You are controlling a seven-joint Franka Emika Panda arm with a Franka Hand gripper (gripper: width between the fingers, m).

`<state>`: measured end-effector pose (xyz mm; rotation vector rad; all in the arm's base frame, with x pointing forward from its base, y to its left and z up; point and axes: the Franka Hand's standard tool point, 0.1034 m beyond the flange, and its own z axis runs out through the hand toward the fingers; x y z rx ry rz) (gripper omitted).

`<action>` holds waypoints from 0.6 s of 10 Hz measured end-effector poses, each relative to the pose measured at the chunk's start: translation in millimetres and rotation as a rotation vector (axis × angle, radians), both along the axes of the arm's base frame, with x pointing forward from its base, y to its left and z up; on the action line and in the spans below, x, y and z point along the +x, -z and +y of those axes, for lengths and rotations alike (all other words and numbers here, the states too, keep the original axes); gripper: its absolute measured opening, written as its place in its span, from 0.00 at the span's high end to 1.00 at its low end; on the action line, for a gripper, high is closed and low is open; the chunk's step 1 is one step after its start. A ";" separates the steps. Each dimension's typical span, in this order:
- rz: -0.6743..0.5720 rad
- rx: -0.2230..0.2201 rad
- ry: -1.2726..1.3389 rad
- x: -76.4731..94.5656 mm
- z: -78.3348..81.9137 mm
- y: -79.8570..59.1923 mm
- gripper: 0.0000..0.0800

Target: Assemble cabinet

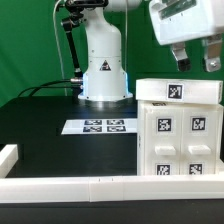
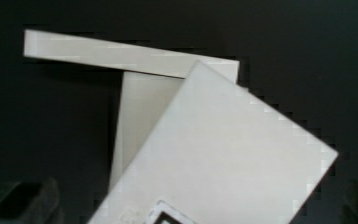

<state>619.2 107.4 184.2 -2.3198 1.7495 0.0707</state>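
The cabinet (image 1: 178,135) is a white boxy shell with black-and-white tags, standing at the exterior view's right, near the front rail. A flat white tagged panel (image 1: 178,91) lies across its top. My gripper (image 1: 194,64) hangs just above that panel. Its fingers are spread apart and hold nothing. In the wrist view the cabinet (image 2: 220,150) takes up the middle and bottom of the picture as tilted white panels with a tag corner at the edge. One dark finger (image 2: 23,204) shows beside it. The other finger shows at the lower right edge.
The marker board (image 1: 100,126) lies flat mid-table in front of the arm's white base (image 1: 104,70). A long low white rail (image 1: 70,187) edges the table's front, with a short upright end (image 1: 8,156) at the exterior view's left.
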 end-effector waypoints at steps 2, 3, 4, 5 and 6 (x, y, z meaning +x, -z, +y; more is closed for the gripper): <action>0.001 -0.005 -0.243 2.8 6.7 -3.9 0.00; -0.014 -0.007 -0.356 6.7 9.0 -5.5 0.00; -0.031 -0.011 -0.441 8.2 10.2 -6.8 0.00; -0.044 -0.016 -0.499 7.6 9.5 -5.7 0.00; -0.063 -0.021 -0.581 7.6 9.2 -5.3 0.00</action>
